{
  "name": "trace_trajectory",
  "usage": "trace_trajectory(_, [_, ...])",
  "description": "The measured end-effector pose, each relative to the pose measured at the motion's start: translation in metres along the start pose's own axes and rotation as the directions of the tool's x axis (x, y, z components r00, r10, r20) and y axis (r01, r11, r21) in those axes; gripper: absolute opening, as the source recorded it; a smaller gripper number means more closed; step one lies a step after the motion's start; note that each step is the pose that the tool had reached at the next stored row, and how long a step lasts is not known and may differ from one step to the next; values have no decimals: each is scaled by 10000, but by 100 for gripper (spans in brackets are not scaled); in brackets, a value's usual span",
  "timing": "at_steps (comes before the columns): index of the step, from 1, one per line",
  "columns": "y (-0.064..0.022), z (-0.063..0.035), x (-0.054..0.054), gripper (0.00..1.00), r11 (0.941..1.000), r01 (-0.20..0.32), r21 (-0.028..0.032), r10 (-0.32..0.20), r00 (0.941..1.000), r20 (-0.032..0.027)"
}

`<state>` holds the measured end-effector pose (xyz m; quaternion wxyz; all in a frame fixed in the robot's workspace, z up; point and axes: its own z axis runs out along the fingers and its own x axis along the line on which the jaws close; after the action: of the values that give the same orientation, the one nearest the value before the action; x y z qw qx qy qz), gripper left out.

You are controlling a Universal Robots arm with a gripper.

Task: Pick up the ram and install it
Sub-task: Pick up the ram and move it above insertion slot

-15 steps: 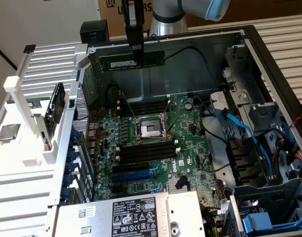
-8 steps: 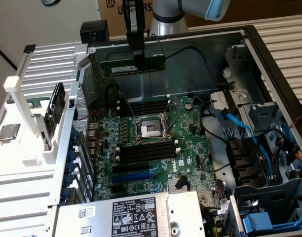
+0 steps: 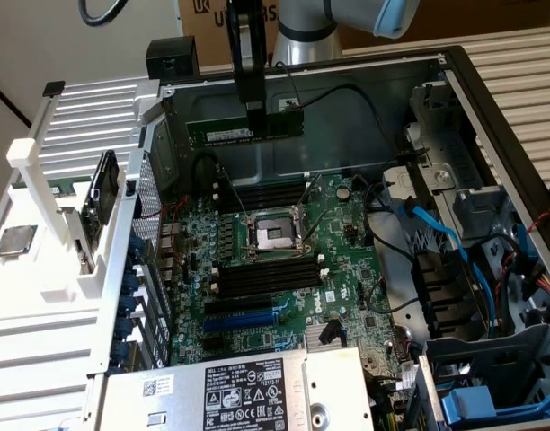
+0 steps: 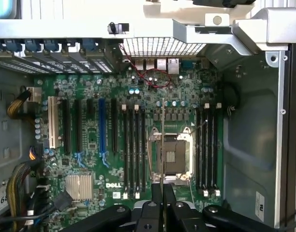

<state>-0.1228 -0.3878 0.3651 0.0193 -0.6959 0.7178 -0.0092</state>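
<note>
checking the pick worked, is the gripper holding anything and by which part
The ram, pinched between the fingers near the middle of its upper long edge.

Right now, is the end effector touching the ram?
Touching. The exterior view shows the end effector clamped on the ram, which hangs above the motherboard.
</note>
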Motion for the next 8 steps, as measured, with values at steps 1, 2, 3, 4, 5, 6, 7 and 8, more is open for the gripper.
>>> trace_trajectory(1, [-1, 18, 0, 13, 10000, -1, 7, 1, 10000, -1])
trace_trajectory(2, [-4, 53, 1, 13, 10000, 0, 22, 0, 10000, 1])
trace_trajectory(3, [-6, 89, 1, 13, 10000, 0, 35, 0, 10000, 1])
trace_trajectory(4, [-7, 108, 1, 13, 10000, 0, 40, 0, 10000, 1])
trace_trajectory(5, [-9, 145, 2, 13, 10000, 1, 50, -1, 10000, 1])
trace_trajectory(6, [-9, 164, 2, 13, 10000, 0, 51, 0, 10000, 2])
trace_trajectory(7, [-15, 199, 3, 13, 10000, 2, 52, -2, 10000, 2])
trace_trajectory(8, [-21, 237, 3, 13, 10000, 0, 52, 0, 10000, 2])
